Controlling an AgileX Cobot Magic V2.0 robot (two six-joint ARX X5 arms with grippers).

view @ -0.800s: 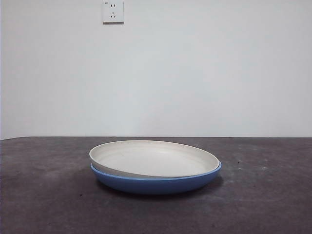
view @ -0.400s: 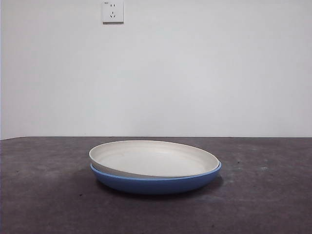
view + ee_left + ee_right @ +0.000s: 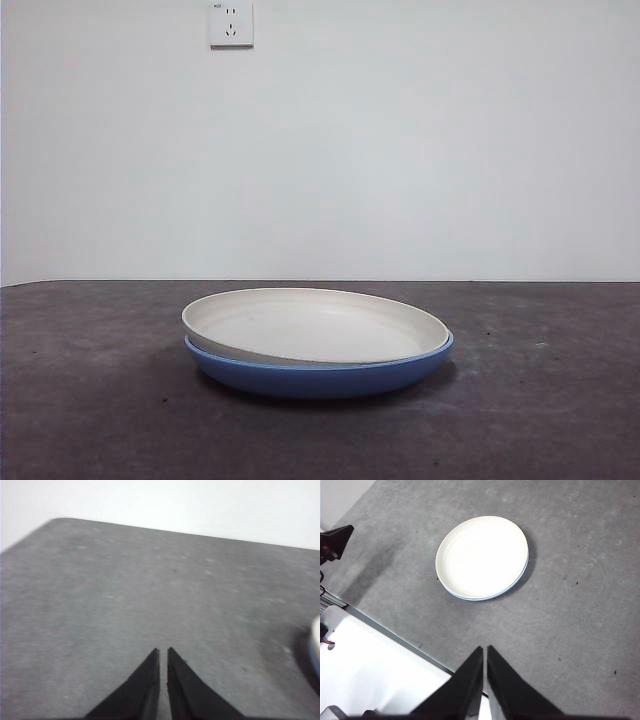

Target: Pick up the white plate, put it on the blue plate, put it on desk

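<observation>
The white plate (image 3: 315, 325) lies nested in the blue plate (image 3: 320, 375) on the dark desk (image 3: 540, 400), its left rim raised a little. In the right wrist view the white plate (image 3: 481, 556) covers the blue plate (image 3: 520, 576), which shows only as a thin rim. My right gripper (image 3: 484, 650) is shut and empty, high above the desk (image 3: 570, 605), well away from the plates. My left gripper (image 3: 163, 651) is shut and empty over bare desk (image 3: 100, 590); the plates' edge (image 3: 316, 645) shows at the picture's border. Neither gripper shows in the front view.
A wall socket (image 3: 231, 23) sits high on the white wall behind the desk. In the right wrist view the desk's edge (image 3: 395, 632) borders a white surface (image 3: 370, 670), and the other arm's black tip (image 3: 335, 541) shows at the side.
</observation>
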